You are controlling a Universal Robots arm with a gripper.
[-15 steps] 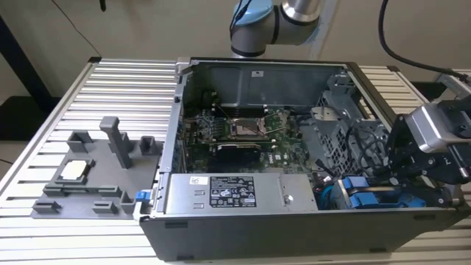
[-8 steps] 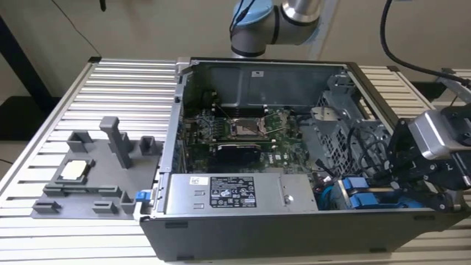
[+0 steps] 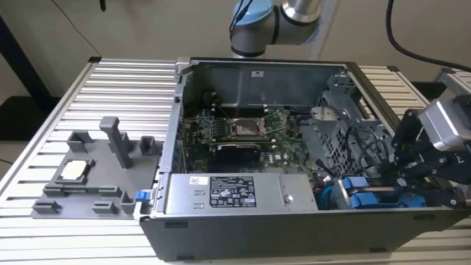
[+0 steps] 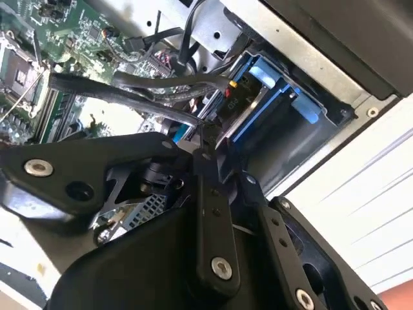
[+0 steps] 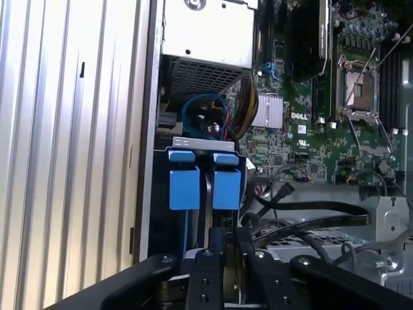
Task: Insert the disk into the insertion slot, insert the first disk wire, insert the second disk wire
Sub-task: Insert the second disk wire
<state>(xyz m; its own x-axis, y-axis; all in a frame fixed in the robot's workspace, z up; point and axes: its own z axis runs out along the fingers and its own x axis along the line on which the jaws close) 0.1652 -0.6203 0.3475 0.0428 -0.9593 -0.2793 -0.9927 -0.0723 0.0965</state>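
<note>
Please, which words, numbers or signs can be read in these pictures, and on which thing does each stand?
Only "DELL" can be quoted with certainty.
Black label on the power-supply box, exterior view: print and symbols too small to read.
White sticker on the same box: too small to read.
Black connector, second wrist view: short pale marking, too blurred.
Circuit board, first wrist view: white "DELL"; other print too small.

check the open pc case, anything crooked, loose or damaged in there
Nothing looks damaged. Loose black cables drape across the case beside the drive cage, unplugged ends hanging. The claw sits right at the blue-framed disk in the insertion slot.
</note>
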